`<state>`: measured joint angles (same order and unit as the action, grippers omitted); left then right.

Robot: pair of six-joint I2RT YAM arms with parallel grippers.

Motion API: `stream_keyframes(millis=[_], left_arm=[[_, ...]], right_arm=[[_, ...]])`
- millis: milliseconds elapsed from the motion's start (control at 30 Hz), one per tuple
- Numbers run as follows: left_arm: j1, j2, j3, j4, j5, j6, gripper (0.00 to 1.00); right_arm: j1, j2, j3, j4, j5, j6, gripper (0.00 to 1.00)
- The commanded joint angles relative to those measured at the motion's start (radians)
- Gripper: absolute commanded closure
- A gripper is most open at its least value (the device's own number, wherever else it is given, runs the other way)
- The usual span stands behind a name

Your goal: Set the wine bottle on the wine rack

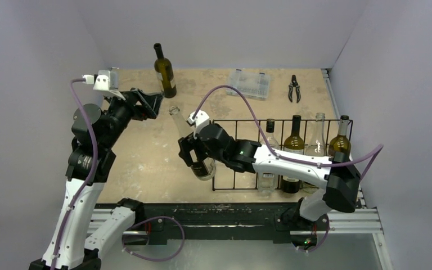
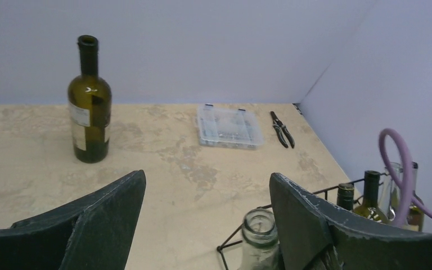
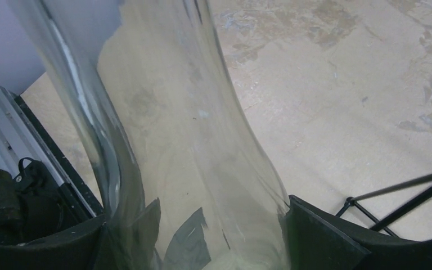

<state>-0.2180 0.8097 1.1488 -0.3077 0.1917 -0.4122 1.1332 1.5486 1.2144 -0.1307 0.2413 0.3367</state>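
At the wine rack's left end, the right claw grips the tilted clear wine bottle; four bottles stand in the rack's right slots; the left claw gapes empty near the neck; behind stand a dark bottle, plastic box, pliers.

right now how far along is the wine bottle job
Done: four bottles sit in the right-hand slots of the wine rack. In hand: the right gripper clamps a clear bottle between its fingers, tilted, beside the rack's left end and not in a slot. The left gripper is open and holds nothing. Left: seat the clear bottle, then likely the dark green bottle standing at the back.
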Motion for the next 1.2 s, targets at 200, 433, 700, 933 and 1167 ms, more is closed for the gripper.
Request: stream_keyframes(millis=[200,433,700,933,1167], left_arm=[[0.000,0.031,0.032,-0.038,-0.136,0.010,0.20],[-0.001,0.051,0.032,-0.035,-0.109,-0.014,0.19],[-0.004,0.072,0.030,-0.033,-0.081,-0.033,0.20],[-0.010,0.082,0.027,-0.032,-0.080,-0.037,0.20],[-0.011,0.110,0.031,-0.036,-0.078,-0.034,0.20]], right_arm=[[0.004,-0.289,-0.022,0.041,0.055,0.059,1.00],[0.004,-0.438,-0.094,-0.057,0.139,0.097,1.00],[0.004,-0.548,-0.167,-0.190,0.250,0.200,1.00],[0.004,-0.599,-0.226,-0.331,0.351,0.355,1.00],[0.004,-0.581,-0.234,-0.430,0.416,0.460,1.00]])
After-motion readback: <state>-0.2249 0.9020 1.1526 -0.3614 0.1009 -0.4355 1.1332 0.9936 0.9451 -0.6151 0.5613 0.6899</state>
